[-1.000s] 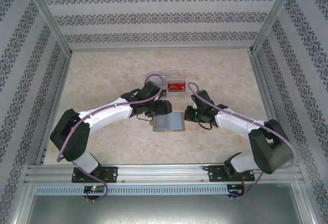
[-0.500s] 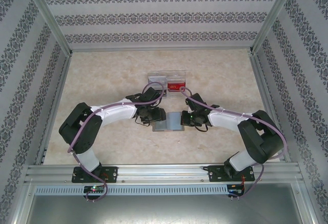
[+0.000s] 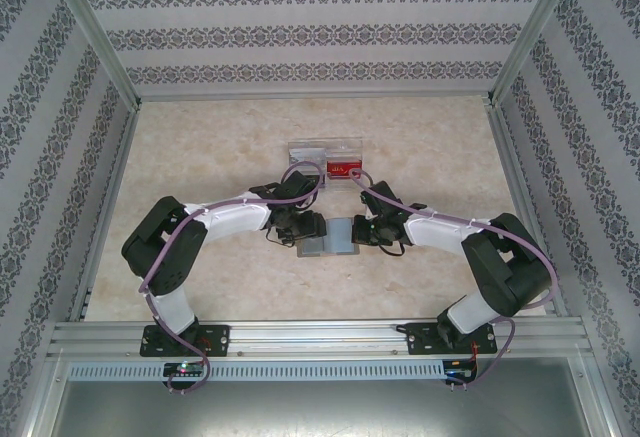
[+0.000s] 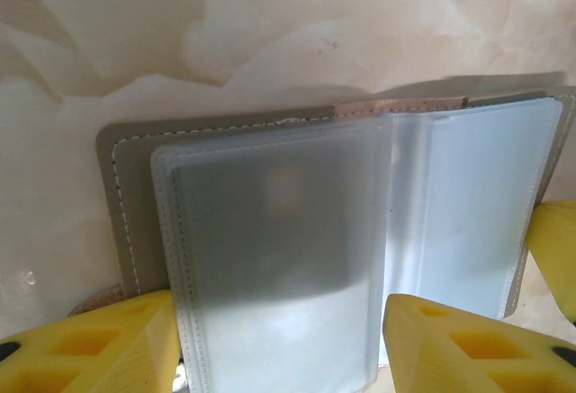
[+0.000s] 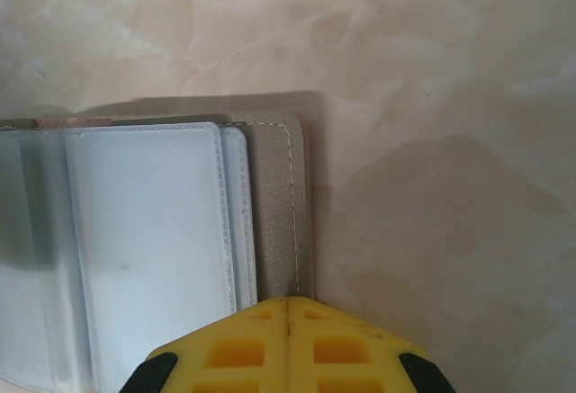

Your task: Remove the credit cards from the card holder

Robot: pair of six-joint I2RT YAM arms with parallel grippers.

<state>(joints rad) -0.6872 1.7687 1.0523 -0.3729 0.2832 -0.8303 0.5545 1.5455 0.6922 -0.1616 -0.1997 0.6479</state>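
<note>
The grey card holder point(image 3: 336, 238) lies open like a book on the table between my two grippers. In the left wrist view its frosted plastic pockets point(image 4: 279, 231) face up. My left gripper point(image 4: 281, 312) is open, with one yellow finger on each side of the left pocket page. A darker grey patch shows through that page; I cannot tell whether it is a card. My right gripper point(image 5: 288, 303) is shut, its tips resting on the right edge of the card holder's grey cover point(image 5: 279, 222). A red credit card point(image 3: 343, 167) lies in the clear box behind.
The clear two-compartment box point(image 3: 325, 155) stands just behind the grippers, toward the back of the table. Aluminium frame rails and patterned walls close in the marble-look table point(image 3: 200, 157) on the left, right and far sides. Bare table lies left and right of the arms.
Both grippers have come down and inward onto the card holder, the left from behind it and the right from its right side. They now cover its outer edges. The last half second shows almost no movement.
</note>
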